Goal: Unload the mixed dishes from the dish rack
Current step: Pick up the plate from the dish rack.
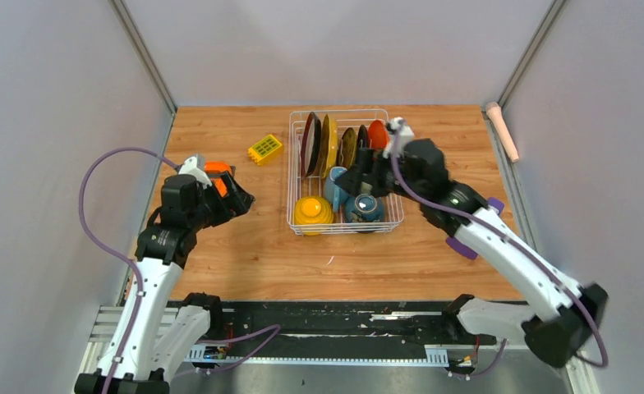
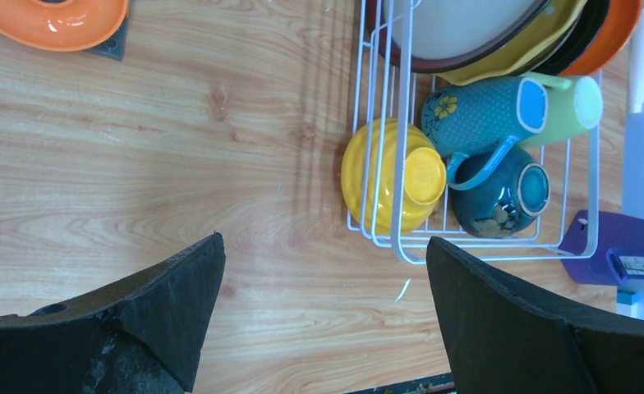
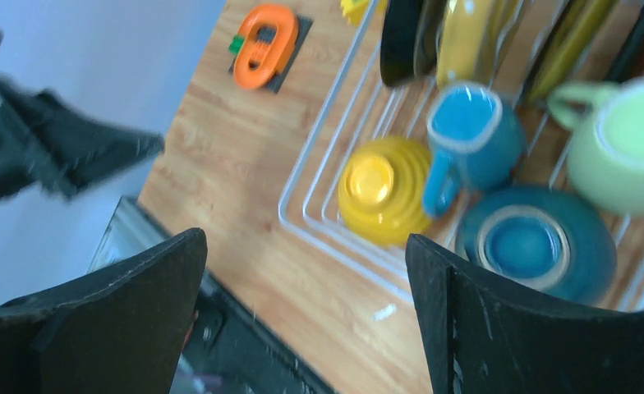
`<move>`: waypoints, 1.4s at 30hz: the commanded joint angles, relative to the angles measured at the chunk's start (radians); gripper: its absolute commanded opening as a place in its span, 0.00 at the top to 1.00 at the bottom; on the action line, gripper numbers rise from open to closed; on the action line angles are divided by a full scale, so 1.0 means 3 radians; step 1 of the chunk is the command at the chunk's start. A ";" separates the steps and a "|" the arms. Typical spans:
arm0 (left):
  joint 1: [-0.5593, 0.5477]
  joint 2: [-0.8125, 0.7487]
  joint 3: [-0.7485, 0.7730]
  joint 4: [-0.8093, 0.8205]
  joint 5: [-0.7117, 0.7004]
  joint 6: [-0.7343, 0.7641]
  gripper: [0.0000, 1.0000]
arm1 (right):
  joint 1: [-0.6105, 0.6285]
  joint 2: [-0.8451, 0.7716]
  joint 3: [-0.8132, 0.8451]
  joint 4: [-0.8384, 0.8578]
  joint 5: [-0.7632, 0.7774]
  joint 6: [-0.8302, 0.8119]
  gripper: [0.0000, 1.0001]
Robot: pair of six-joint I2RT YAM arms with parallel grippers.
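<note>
- Grey walls close in a wooden counter [image 1: 245, 246], seen from above; the dish rack [image 1: 291, 176] stands near its middle, toward 12 o'clock.
- Progress, as I judge it: unloading has not begun. Every dish in view sits inside the rack, so the whole load is left to lift out.
- Plates stand on edge between the tines at the rack's 12 o'clock end: a dark brown plate [image 1: 310, 144] at the 9 o'clock side, a yellow plate [image 1: 328, 146] beside it, darker ones next, and an orange plate [image 1: 377, 134] at the 3 o'clock side.
- Mid-rack, a blue mug [image 2: 479, 115] with a flower print stands upside down, near a pale green mug [image 2: 565, 107].
- At the 6 o'clock end, a ribbed yellow bowl [image 1: 313, 210] sits upside down at 7 o'clock, and a dark bowl [image 1: 364, 208] with a blue foot at 5 o'clock.
- Right tool [image 3: 304, 238] hangs over the rack near the mugs, fingers spread wide, holding nothing.
- Left tool [image 2: 323, 240] hovers over bare wood at the rack's 9 o'clock, also spread and empty.
- An orange round gadget [image 1: 217, 170] and a yellow studded brick [image 1: 265, 148] lie outside the rack, toward 10 o'clock.
</note>
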 commanded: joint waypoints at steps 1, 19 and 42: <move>0.0018 -0.0239 -0.0025 0.0223 0.0012 -0.0076 0.00 | 0.0585 0.0918 0.0923 -0.0030 0.1875 0.0049 0.09; 0.0013 -0.0120 -0.0103 0.0142 0.0258 0.0004 0.00 | 0.0972 0.3606 0.3570 -0.0346 0.3611 -0.0613 0.26; 0.0006 -0.0078 -0.0159 0.0139 0.0132 0.0003 0.00 | 0.0880 0.4186 0.3553 -0.0144 0.3723 -0.0333 0.41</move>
